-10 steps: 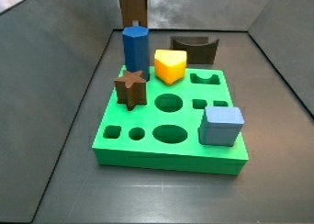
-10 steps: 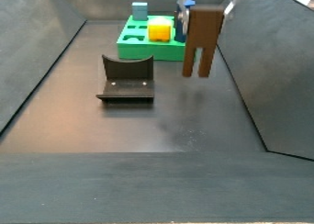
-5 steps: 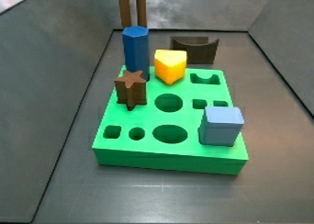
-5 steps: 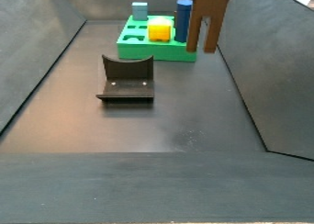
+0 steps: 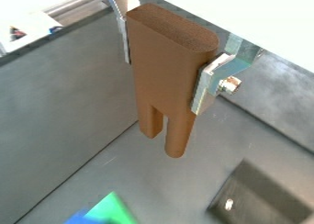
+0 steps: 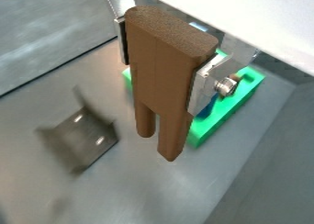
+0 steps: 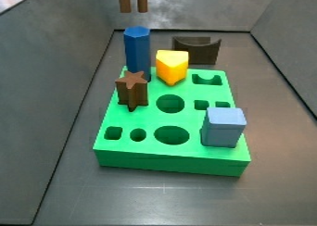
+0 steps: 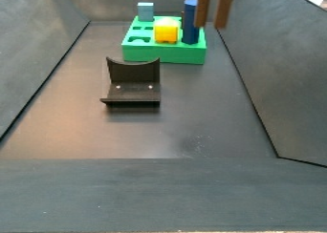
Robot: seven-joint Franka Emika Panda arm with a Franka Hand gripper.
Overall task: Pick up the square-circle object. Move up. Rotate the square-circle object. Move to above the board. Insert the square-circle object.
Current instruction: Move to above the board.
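- Gripper [image 5: 166,58]: silver fingers pinch the square-circle object [image 5: 166,81] by its narrow edges, high above the floor; its two legs hang down.
- Board [image 7: 173,128]: well below; the object's legs [image 7: 133,0] show at frame top, beyond the blue pillar [image 7: 136,49].
- Advice: finish lifting clear of pillar before rotating; keep grip firm.

Below the gripper [image 6: 168,65] on the floor: the fixture [image 8: 130,82], blue pillar [image 7: 136,48], yellow wedge [image 7: 171,67], brown star block [image 7: 133,89], light-blue cube [image 7: 224,126], dark notched block [image 7: 196,50].
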